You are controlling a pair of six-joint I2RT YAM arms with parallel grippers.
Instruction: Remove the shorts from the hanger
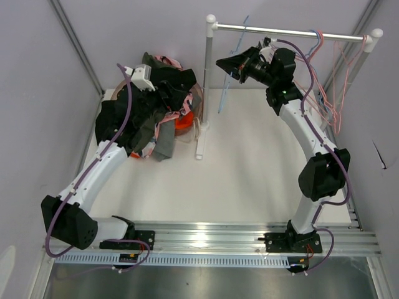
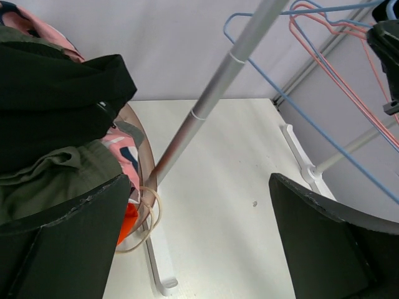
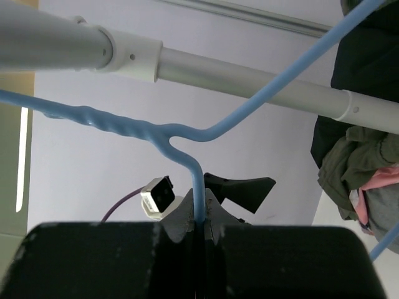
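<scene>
Right tool (image 3: 198,227) pinches the blue hanger (image 3: 112,119) hung on the rail (image 3: 249,78); left tool (image 2: 199,187), spread, hovers beside the heaped shorts (image 1: 146,121), far across the worktop (image 1: 249,168).

Your white table (image 1: 249,180) carries a heap of shorts (image 1: 168,99) in its far left corner, black, olive, pink and orange. They are piled in a basket (image 2: 148,163) with a clear brownish rim, and they spill over it onto the top toward the left edge. Just right of the basket you'll see the white foot (image 1: 200,144) of a clothes rack lying flat on the top, running far to near. A second foot (image 2: 303,163) lies close to the right edge. A metal rail (image 1: 212,237) runs along the near edge.
</scene>
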